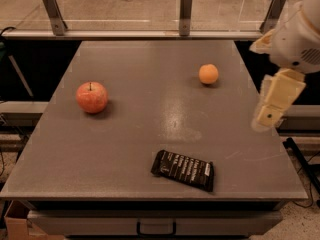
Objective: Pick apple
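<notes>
The apple [92,97] is round and red-pink with a short dark stem. It stands upright on the left side of the grey table [135,149]. My gripper [270,115] hangs over the table's right edge, pointing down, far to the right of the apple and above the table surface. It holds nothing that I can see.
A small orange fruit [208,74] sits at the back right of the table, near the gripper. A black snack packet [183,169] lies flat near the front edge. A rail with metal posts [185,11] runs along the table's far edge.
</notes>
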You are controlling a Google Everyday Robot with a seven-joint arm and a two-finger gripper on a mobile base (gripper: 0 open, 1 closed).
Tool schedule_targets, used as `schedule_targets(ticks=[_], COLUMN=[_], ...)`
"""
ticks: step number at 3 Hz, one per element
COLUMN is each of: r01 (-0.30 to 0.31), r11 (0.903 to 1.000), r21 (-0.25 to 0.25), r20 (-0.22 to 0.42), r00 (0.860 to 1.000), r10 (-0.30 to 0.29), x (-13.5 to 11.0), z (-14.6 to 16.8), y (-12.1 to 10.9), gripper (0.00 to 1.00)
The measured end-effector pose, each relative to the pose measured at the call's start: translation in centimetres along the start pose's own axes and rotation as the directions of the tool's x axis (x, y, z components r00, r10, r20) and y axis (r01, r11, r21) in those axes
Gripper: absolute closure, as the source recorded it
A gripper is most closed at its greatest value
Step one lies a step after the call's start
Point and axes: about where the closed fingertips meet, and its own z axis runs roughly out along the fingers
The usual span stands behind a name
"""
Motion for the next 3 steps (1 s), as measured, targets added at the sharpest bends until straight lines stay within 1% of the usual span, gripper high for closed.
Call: schedule_targets(ticks=[1, 2, 3], r01=[0.078, 0.135, 0.16], r11=[0.9962, 0.9886, 0.9808], r21=[-0.04, -0.067, -0.112], r20=[0.167, 0.327, 0.44], r00=[0.984, 0.939, 0.893], r10=[-0.07, -0.106, -0.095], x=[-5.9, -12.3, -17.2], z=[4.7, 8.7, 11.9], y=[-2.0, -3.9, -4.5], gripper=[0.0, 0.0, 0.0])
